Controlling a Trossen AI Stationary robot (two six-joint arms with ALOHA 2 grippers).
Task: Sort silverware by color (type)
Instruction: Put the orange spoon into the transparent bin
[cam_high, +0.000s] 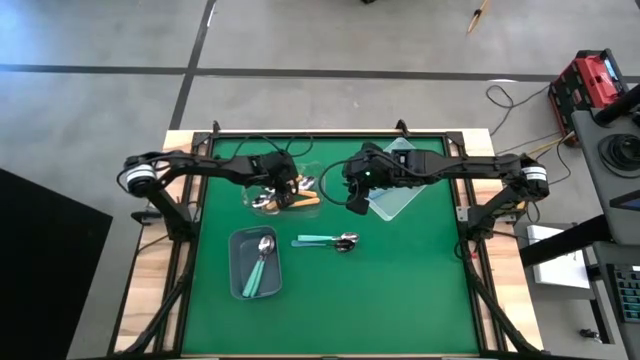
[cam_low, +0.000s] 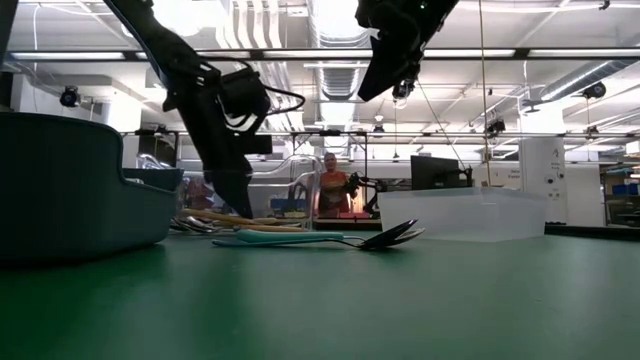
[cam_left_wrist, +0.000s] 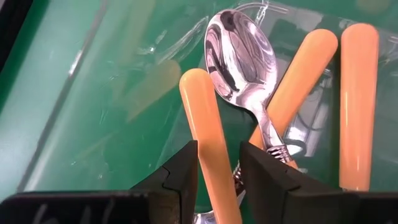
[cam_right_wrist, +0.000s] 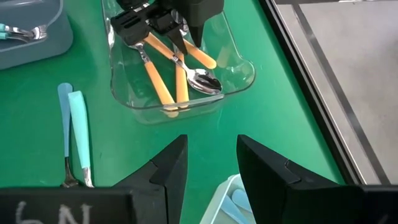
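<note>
The left gripper (cam_left_wrist: 217, 171) is in the clear bin (cam_right_wrist: 239, 81), its fingers narrow around an orange spoon handle (cam_left_wrist: 205, 124); release straight upward, away from neighbours. The right gripper (cam_right_wrist: 211, 162) hovers open.

Four orange-handled spoons (cam_right_wrist: 163, 78) lie in one clear bin (cam_right_wrist: 239, 78). One teal-handled and one blue-handled spoon lie on the counter (cam_high: 400, 290), two more (cam_high: 259, 268) in one grey bin (cam_high: 240, 275). A second clear bin (cam_high: 405, 192) sits near the counter's right edge.

glossy metal spoon (cam_left_wrist: 239, 53), plastic handle
</note>
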